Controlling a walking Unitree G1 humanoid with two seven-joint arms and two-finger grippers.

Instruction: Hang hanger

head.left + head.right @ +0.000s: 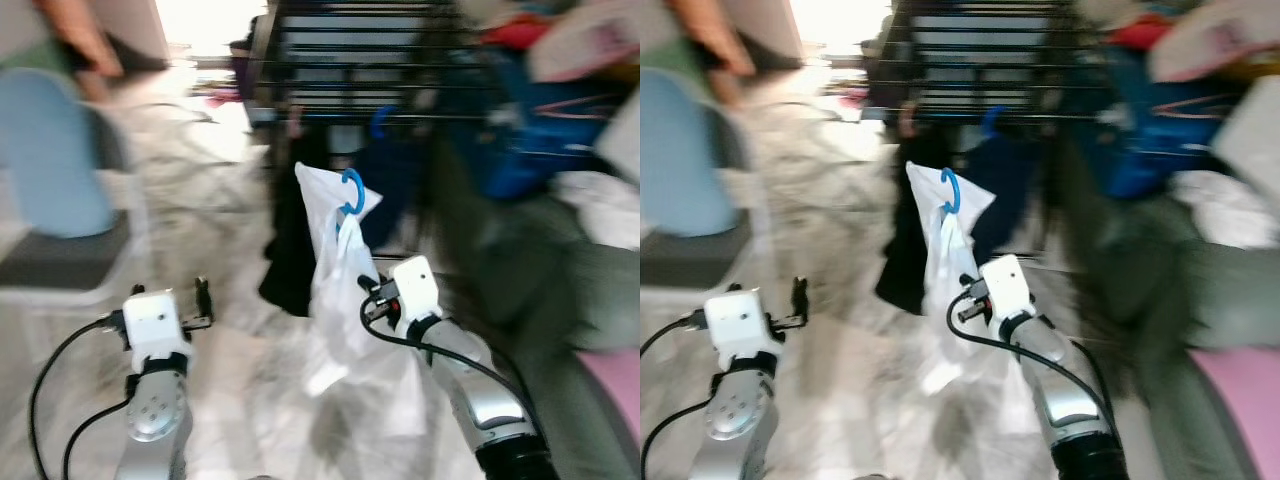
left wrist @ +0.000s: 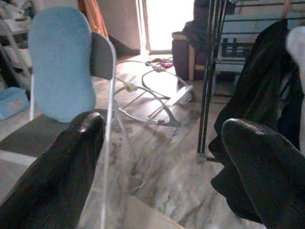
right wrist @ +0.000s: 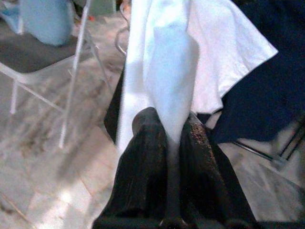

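Note:
A blue hanger (image 1: pixel 351 190) carries a white garment (image 1: pixel 335 290), its hook (image 1: pixel 951 188) sticking up above the cloth. My right gripper (image 3: pixel 172 136) is shut on the white garment (image 3: pixel 167 71) just below the hook and holds it upright in front of a dark drying rack (image 1: pixel 360 70). Dark clothes (image 1: pixel 295 250) hang from that rack behind the garment. My left gripper (image 2: pixel 162 143) stands open at the lower left, away from the hanger, with nothing between its fingers (image 2: pixel 66 167). The head views are blurred.
A folding chair (image 1: pixel 60 190) with a light blue backrest stands on the left on the marble floor (image 1: pixel 210 200). Piled clothes (image 1: pixel 560 120) fill the right side, with a pink surface (image 1: pixel 610 385) at the lower right. An orange cloth hangs at the upper left.

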